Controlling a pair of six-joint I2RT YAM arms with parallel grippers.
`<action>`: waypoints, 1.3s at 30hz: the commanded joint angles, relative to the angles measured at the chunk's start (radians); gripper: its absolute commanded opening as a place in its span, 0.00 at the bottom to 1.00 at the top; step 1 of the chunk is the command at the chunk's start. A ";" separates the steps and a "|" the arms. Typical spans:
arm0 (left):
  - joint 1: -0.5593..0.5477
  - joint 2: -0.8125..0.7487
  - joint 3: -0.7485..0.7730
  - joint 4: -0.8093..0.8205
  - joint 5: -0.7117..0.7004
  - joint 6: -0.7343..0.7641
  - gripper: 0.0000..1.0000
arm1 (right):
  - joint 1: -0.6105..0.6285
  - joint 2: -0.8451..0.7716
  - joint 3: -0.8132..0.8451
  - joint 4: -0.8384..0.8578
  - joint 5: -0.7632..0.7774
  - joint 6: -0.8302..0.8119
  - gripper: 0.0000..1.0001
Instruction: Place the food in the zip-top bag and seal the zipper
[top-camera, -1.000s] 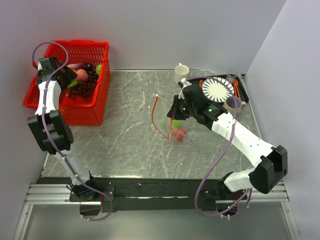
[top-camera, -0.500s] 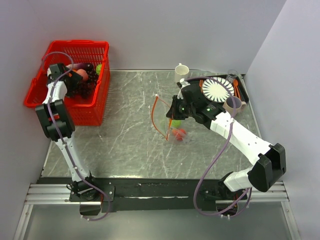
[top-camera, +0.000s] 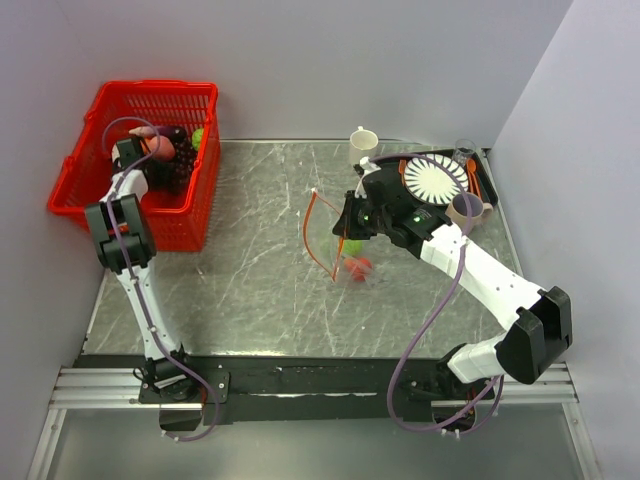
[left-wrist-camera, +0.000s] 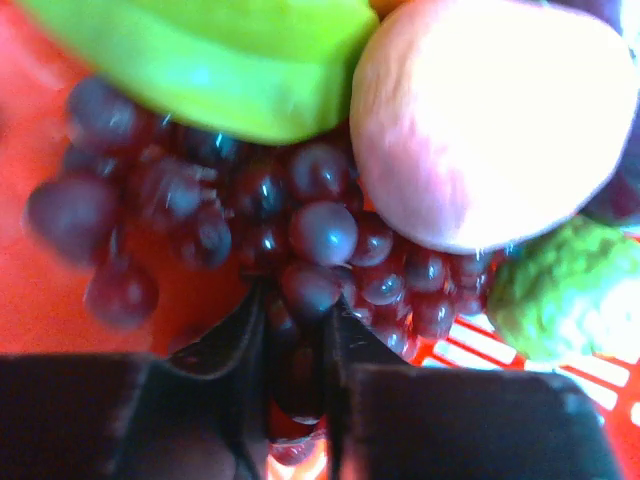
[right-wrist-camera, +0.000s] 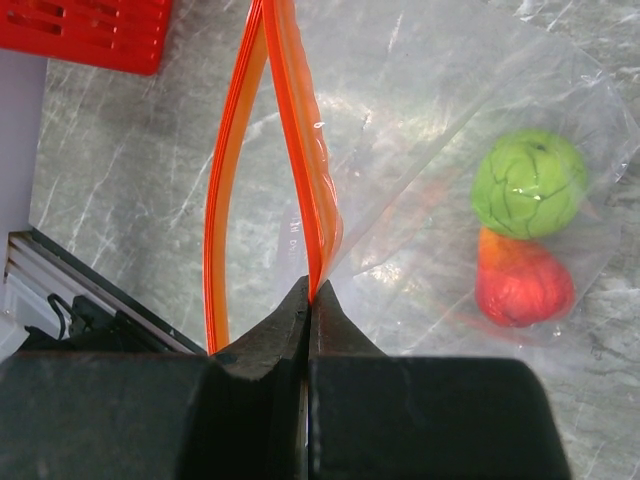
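The clear zip-top bag (top-camera: 340, 245) (right-wrist-camera: 450, 120) lies mid-table with its mouth gaping. My right gripper (top-camera: 345, 228) (right-wrist-camera: 310, 290) is shut on one side of the red-orange zipper (right-wrist-camera: 290, 130). Inside the bag sit a green ball (right-wrist-camera: 528, 183) and a red-orange piece (right-wrist-camera: 523, 283). My left gripper (top-camera: 135, 160) (left-wrist-camera: 295, 330) is down in the red basket (top-camera: 190, 215), its jaws closed on a grape of the dark grape bunch (left-wrist-camera: 320, 230). A pale peach (left-wrist-camera: 490, 120), a green fruit (left-wrist-camera: 220, 60) and a bumpy green piece (left-wrist-camera: 560, 290) crowd the bunch.
At the back right stand a white cup (top-camera: 363, 144), a striped plate (top-camera: 435, 178), a mauve cup (top-camera: 466, 210), orange cutlery (top-camera: 472, 185) and a clear glass (top-camera: 463, 152). Walls close in on the left, back and right.
My left arm has swung further into the basket onto the grapes and its jaws have closed. The right arm and bag have stayed put.
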 joint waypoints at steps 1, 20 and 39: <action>0.005 -0.162 -0.076 0.020 -0.095 0.045 0.07 | -0.005 -0.015 0.006 0.017 0.015 -0.014 0.00; 0.005 -0.840 -0.319 -0.041 0.049 0.120 0.01 | -0.010 -0.116 -0.012 0.000 0.044 -0.008 0.00; -0.300 -1.199 -0.412 0.075 0.416 -0.110 0.01 | -0.014 -0.089 0.017 0.001 -0.086 0.013 0.00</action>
